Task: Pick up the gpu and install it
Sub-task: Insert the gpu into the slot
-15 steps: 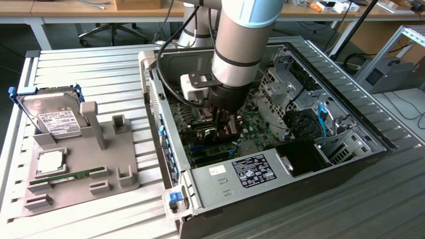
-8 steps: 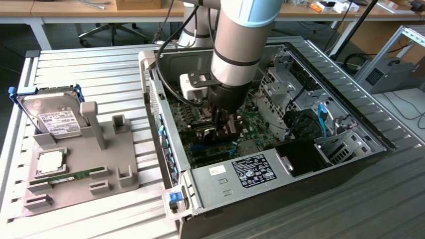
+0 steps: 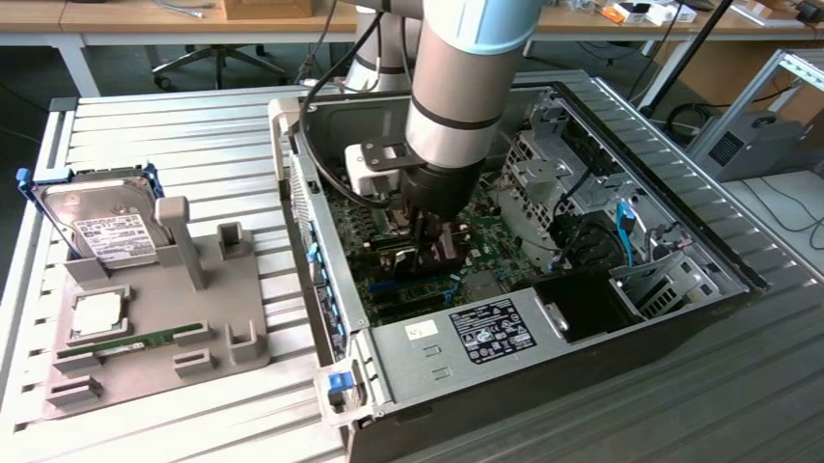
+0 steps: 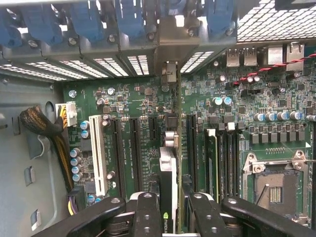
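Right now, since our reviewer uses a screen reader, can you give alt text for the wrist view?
The gripper holds the gpu edge-on among the expansion slots of a green motherboard inside a computer case. The board's CPU socket is empty.

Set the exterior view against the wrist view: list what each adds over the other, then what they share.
Exterior view adds: the hard drive and the gray holder with a memory stick in it, both beside the case, and the arm coming down into the case.
Wrist view adds: the gpu held edge-on between the fingers, the white slot, and the empty CPU socket.
Shared: the motherboard, the case walls, and the gripper.
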{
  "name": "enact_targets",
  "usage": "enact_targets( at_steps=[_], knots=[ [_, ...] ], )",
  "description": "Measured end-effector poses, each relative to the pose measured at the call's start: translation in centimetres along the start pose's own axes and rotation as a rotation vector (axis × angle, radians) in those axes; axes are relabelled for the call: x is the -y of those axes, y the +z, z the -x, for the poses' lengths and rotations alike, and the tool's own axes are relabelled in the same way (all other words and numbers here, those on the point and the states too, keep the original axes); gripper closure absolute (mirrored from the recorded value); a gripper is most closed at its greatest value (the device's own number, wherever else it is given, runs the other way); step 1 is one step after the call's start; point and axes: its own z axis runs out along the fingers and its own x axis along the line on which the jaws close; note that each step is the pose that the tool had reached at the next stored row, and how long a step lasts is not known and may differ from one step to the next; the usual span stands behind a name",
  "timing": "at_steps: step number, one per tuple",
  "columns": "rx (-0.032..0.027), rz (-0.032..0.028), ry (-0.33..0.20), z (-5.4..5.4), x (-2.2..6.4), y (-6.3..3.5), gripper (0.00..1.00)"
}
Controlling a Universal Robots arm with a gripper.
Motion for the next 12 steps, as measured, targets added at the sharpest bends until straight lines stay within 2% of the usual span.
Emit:
enact_targets(
  at_steps=[5,12],
  knots=[
    [0.0017,-0.0024,0.0,-0.02,-0.33,0.0,0.73],
    [0.0017,-0.0024,0.0,-0.03,-0.37,0.02,0.73]
  ],
)
